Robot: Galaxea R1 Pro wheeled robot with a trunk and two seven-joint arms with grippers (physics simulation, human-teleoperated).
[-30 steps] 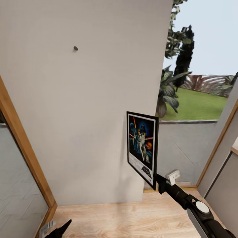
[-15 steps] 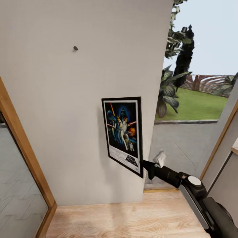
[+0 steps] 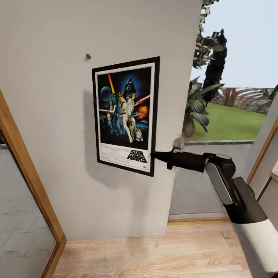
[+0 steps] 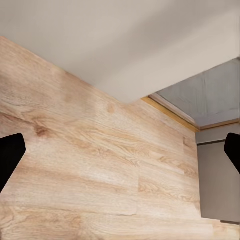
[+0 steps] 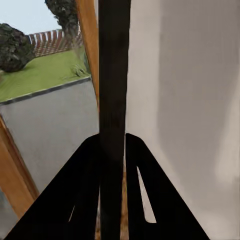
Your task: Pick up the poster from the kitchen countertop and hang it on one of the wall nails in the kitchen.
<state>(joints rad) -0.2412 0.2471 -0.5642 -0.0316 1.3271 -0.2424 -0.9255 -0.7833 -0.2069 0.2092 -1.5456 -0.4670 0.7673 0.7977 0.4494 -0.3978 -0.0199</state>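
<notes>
We can read one piece of text: a black "STAR WARS" logo on the white lower border of the upright, black-framed rectangular poster, which shows colourful figures on dark blue. The logo sits just beside the right gripper, which clamps the frame's lower corner. Faint lines of small print beside the logo are too small to read.

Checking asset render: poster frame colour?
Black, with a white border inside it; the poster shows best in the head view.
</notes>
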